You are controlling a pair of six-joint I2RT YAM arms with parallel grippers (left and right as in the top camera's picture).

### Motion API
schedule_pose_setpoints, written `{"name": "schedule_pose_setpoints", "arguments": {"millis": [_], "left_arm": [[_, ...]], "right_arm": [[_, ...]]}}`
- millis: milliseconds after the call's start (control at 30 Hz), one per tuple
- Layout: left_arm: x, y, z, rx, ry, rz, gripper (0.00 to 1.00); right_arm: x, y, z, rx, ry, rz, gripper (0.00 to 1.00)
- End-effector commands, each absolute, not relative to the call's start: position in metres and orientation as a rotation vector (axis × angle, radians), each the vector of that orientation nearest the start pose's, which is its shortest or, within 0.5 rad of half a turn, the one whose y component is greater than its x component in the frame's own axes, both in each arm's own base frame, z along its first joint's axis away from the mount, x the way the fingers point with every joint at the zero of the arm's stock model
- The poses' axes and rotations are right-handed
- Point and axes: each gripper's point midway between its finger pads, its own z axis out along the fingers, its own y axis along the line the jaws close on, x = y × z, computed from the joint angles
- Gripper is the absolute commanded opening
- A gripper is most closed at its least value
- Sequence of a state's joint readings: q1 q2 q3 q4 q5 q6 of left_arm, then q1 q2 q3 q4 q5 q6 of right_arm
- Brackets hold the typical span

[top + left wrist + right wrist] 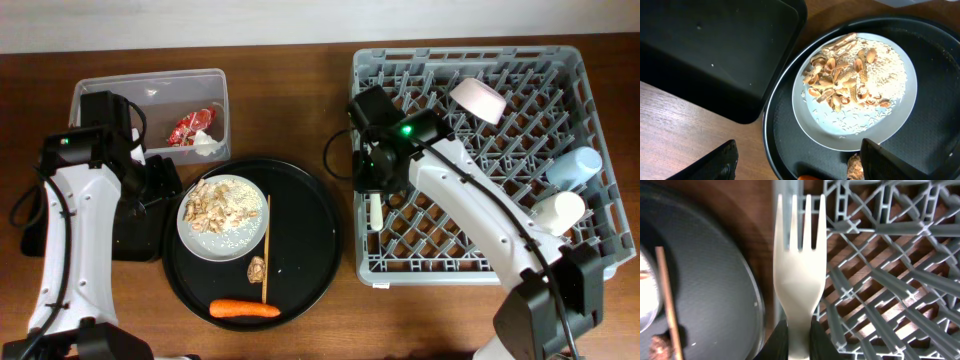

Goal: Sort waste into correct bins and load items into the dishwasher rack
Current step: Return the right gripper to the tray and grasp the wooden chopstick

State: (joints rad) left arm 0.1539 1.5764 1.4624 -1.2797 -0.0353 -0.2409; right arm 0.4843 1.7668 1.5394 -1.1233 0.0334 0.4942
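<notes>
- The right gripper was pinching the handle of a pale fork, jaws pressed on it from both sides.
- In the overhead view the fork sat at the left edge of the dish rack, tines over the rim in the right wrist view.
- The left gripper had its jaws spread wide with nothing between them, hovering just left of the white plate.
- The plate held rice and beige food scraps and sat on the round black tray, left of its centre.
- A thin wooden stick lay on that tray just right of the plate.
- A brown lump was below the plate, and a carrot lay at the tray's bottom edge.
- A clear tub at upper left held a red wrapper and a white tissue.
- A black rectangular tray lay left of the round tray, partly under the left arm.
- In the rack were a cream bowl at the top, a blue cup and a white cup on the right side.
</notes>
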Motion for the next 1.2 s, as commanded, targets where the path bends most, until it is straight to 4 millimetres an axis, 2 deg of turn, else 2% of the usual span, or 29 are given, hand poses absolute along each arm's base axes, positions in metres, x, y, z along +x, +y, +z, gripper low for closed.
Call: {"name": "schedule_pose_setpoints", "arguments": {"millis": [0,100,133,167,333,433,600,667,700,767,900,1000,1033,1167], "left_arm": [[0.311,0.057,0.168,-0.612,2.897,0.054,0.77],[0.311,0.057,0.168,-0.612,2.897,0.054,0.77],[0.310,0.057,0.168,-0.612,2.897,0.054,0.78],[0.311,0.057,0.168,-0.612,2.897,0.054,0.77],[0.311,0.057,0.168,-0.612,2.897,0.054,0.78],[0.311,0.057,0.168,-0.611,2.897,0.047,0.77],[0.312,0.050,0.168,-0.602,2.900,-0.007,0.77],[0.313,0.046,0.168,-0.585,2.903,-0.009,0.77],[0.314,0.043,0.168,-0.572,2.903,-0.010,0.77],[0.315,0.041,0.168,-0.560,2.901,-0.011,0.78],[0.316,0.040,0.169,-0.556,2.898,-0.013,0.77],[0.316,0.040,0.168,-0.556,2.900,-0.012,0.77],[0.316,0.040,0.169,-0.556,2.899,-0.012,0.77],[0.316,0.040,0.169,-0.555,2.899,-0.012,0.77]], "right_arm": [[0.333,0.161,0.106,0.027,2.959,0.075,0.11],[0.334,0.160,0.092,0.029,2.950,0.080,0.13],[0.335,0.160,0.088,0.022,2.941,0.085,0.31],[0.336,0.160,0.087,0.022,2.939,0.087,0.38],[0.344,0.164,0.093,-0.055,2.906,0.100,0.47],[0.344,0.164,0.110,-0.088,2.893,0.101,0.48],[0.341,0.156,0.176,-0.077,2.813,0.101,0.49],[0.329,0.166,0.198,-0.112,2.783,0.230,0.49],[0.320,0.181,0.208,-0.217,2.769,0.350,0.49],[0.306,0.199,0.213,-0.307,2.773,0.444,0.49],[0.290,0.227,0.192,-0.365,2.840,0.453,0.49],[0.283,0.268,0.158,-0.393,2.902,0.454,0.49],[0.279,0.285,0.141,-0.380,2.936,0.449,0.51],[0.270,0.321,0.096,-0.312,3.006,0.421,0.52]]}}
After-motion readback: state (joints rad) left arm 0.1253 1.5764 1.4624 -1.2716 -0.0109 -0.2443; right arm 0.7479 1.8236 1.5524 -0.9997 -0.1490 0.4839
